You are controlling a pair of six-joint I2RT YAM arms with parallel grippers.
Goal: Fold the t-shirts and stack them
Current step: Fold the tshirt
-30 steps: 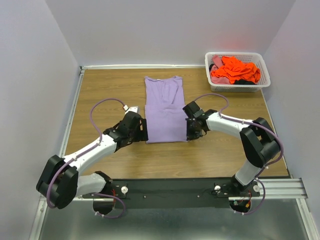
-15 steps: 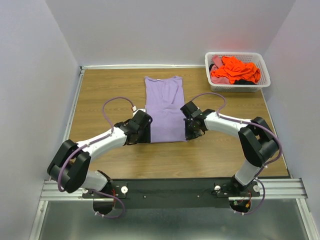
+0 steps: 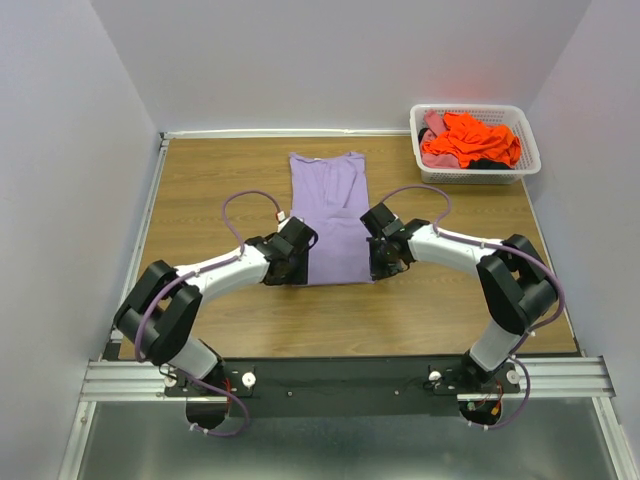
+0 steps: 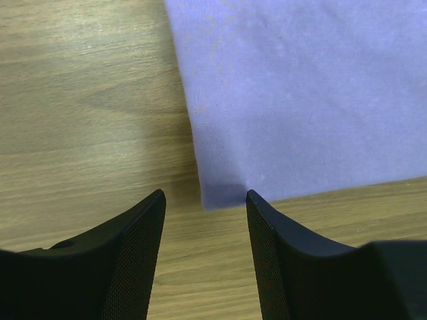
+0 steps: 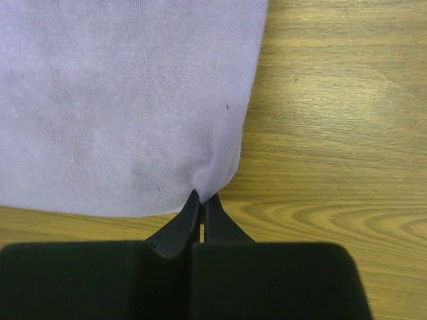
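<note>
A lavender-purple t-shirt, folded into a long strip, lies flat in the middle of the wooden table. My left gripper is open at its near left corner; in the left wrist view the corner lies on the wood just ahead of the gap between the fingertips. My right gripper is shut on the near right corner of the shirt; in the right wrist view the cloth is pinched between the closed tips. Orange and pink shirts lie bunched in the basket.
A white lattice basket stands at the back right corner of the table. Bare wood lies to the left and right of the shirt. White walls close in the table on three sides.
My left gripper has moved right, from off the shirt's left side to its near left corner. The shirt's near part is now covered at its left edge by my left gripper. My right gripper has barely moved.
</note>
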